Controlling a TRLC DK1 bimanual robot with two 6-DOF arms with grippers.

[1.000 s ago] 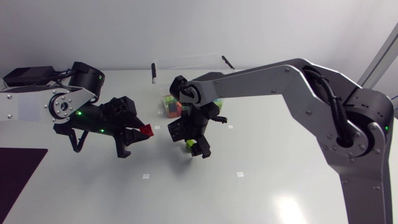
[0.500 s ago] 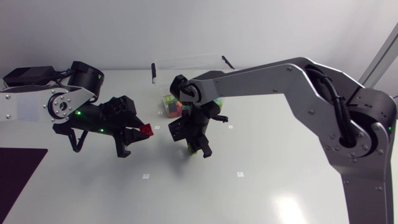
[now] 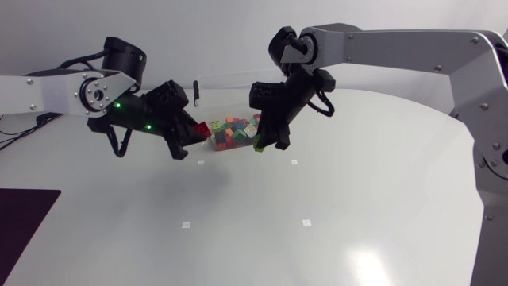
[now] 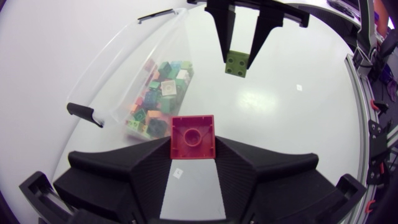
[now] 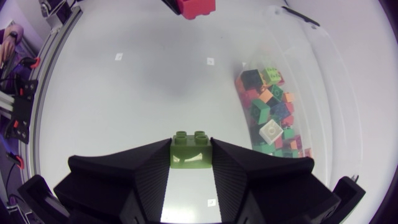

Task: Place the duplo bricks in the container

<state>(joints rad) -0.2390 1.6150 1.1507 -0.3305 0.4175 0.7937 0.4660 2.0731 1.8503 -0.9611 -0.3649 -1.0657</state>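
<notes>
Both arms are up over the far half of the table [image 3: 238, 238], and both are loaded. The left gripper [image 3: 198, 133] comes in from the left edge with a red brick [image 3: 203, 128] pinched at its tips. Its wrist view shows the fingers set narrow, one on each flank of the brick, a firm two-sided hold. Across from it the right gripper [image 3: 263, 144] hangs down from an arm coming in from the right edge, its fingers just as narrow on a lime-green brick [image 3: 258, 143]. From its own camera two studs poke out ahead of the fingertips.

Between the two of them is the container [image 3: 238, 79], a clear tub near the table's far edge, about midway along it, with a black clip [image 3: 195, 91] at its end. Inside it is a heap of loose bricks [image 3: 230, 131]: green, orange, red, blue, one white. From above, the red brick sits just beside the left end of that heap and the lime-green one just beside the right end. Neither is in the tub. In each wrist view the container lies ahead and off to one side of the fingers, not under them, and the other arm's brick hangs straight ahead. Both bricks are held off the surface. Small white markers [image 3: 185, 225] dot the near half.
</notes>
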